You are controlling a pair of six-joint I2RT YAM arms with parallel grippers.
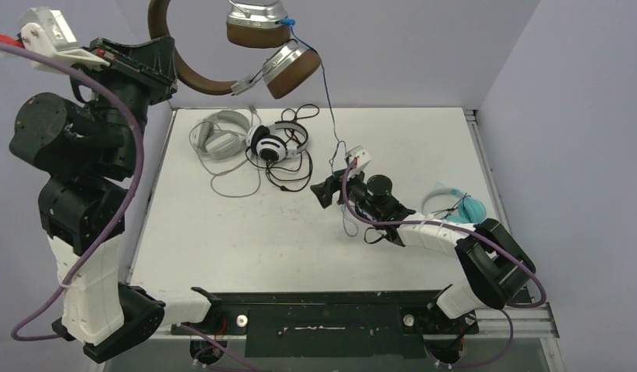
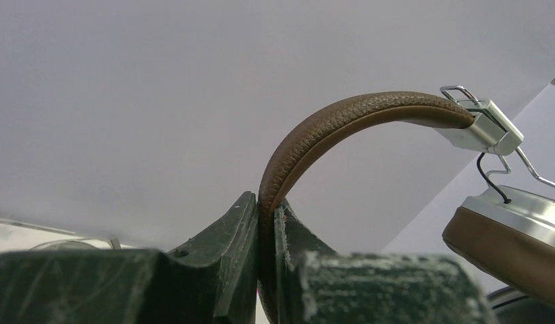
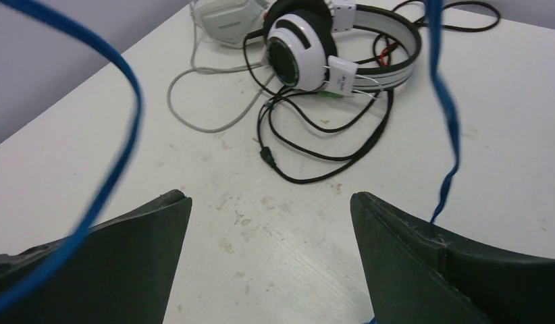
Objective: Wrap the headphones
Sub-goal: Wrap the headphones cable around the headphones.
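Note:
The brown headphones (image 1: 193, 77) hang high above the table's far edge, and my left gripper (image 1: 170, 66) is shut on their leather headband (image 2: 342, 118). In the left wrist view both fingers pinch the band at the left gripper (image 2: 267, 206). The blue cable (image 1: 327, 97) drops from an ear cup (image 1: 292, 70) to the table by my right gripper (image 1: 323, 194). The right gripper (image 3: 269, 197) stands open low over the table with nothing between its fingers. The blue cable (image 3: 449, 115) hangs outside its right finger, and a blurred loop of it crosses the left finger.
Black-and-white headphones (image 1: 273, 143) with a tangled black cable (image 3: 315, 158) lie at the table's far middle. Pale grey headphones (image 1: 218, 139) lie left of them. Light teal headphones (image 1: 463, 205) rest at the right edge beside my right arm.

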